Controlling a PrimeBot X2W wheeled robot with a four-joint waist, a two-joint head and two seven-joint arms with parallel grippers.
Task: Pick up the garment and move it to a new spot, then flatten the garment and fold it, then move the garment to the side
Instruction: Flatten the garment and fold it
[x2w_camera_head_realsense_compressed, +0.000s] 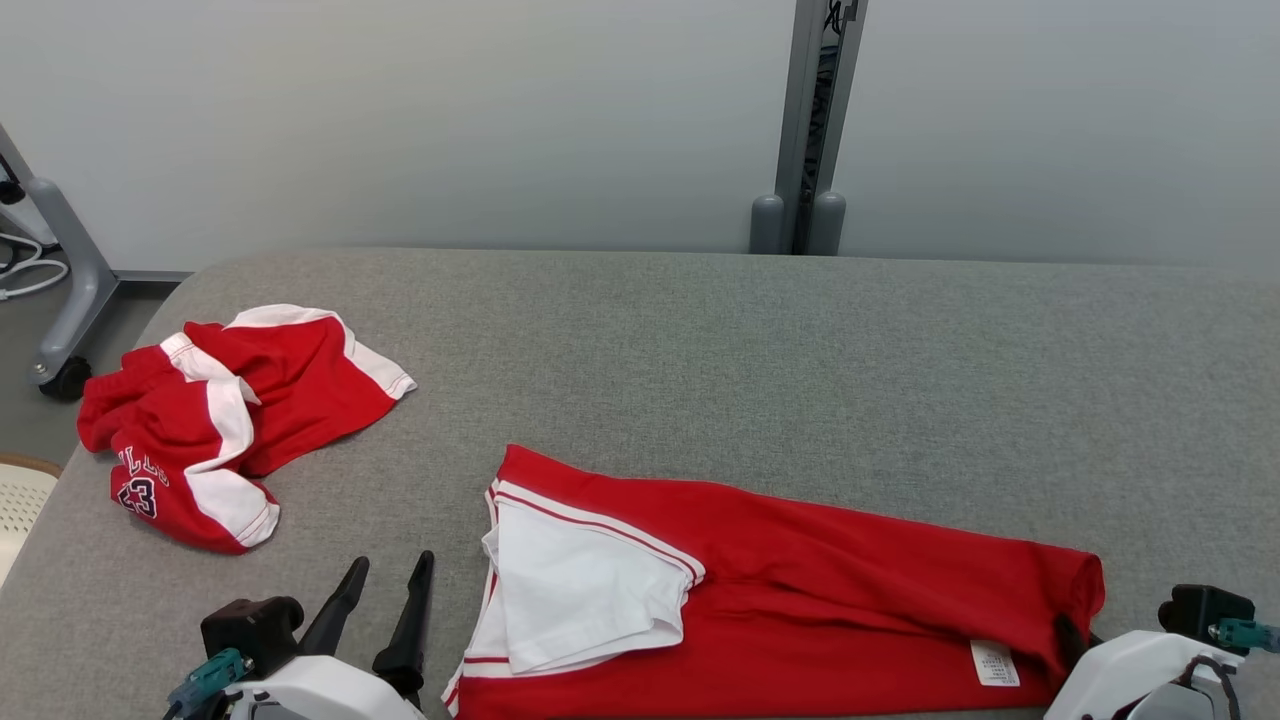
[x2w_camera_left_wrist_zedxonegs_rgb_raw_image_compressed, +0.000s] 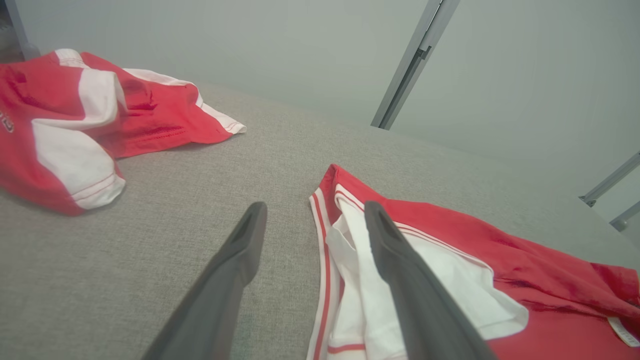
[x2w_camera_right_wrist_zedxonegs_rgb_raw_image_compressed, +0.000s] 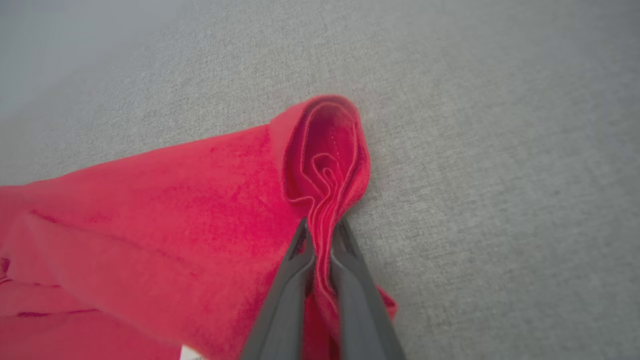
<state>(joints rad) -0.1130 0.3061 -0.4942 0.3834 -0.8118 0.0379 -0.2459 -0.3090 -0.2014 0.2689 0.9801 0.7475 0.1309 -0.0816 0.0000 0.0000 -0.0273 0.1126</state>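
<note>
A: So, which step is in hand?
B: Grasp phase, as judged. The garment (x2w_camera_head_realsense_compressed: 800, 590) is laid as a long rumpled red strip along the near edge of the grey table (x2w_camera_head_realsense_compressed: 800, 330), from 7 o'clock out to 4 o'clock. It is already folded lengthwise, but not yet folded square.
A: Right side?
B: The right gripper (x2w_camera_right_wrist_zedxonegs_rgb_raw_image_compressed: 322, 227) is pinched narrow on a bunched fold at the garment's 4 o'clock end. Cloth is seen clamped between the fingers (x2w_camera_right_wrist_zedxonegs_rgb_raw_image_compressed: 285, 300) in the right wrist view. A white label (x2w_camera_head_realsense_compressed: 994, 662) lies just beside the grip.
A: Left side?
B: The left gripper (x2w_camera_head_realsense_compressed: 390, 562) is spread wide, with nothing held. It is placed at 7 o'clock, just beside the striped hem (x2w_camera_left_wrist_zedxonegs_rgb_raw_image_compressed: 322, 260) and apart from it.
A: Anything else on the table?
B: A second red-and-white jersey (x2w_camera_head_realsense_compressed: 215, 420) is crumpled at 9 o'clock, well apart.
A: Next move?
B: A second grip is probably not called for. The left gripper would be kept open and off the cloth, while the right gripper carries its end leftward to fold the strip. With a one-sided fold, dragging and bunching are to be guarded against. The jersey at 9 o'clock should be kept clear of.
</note>
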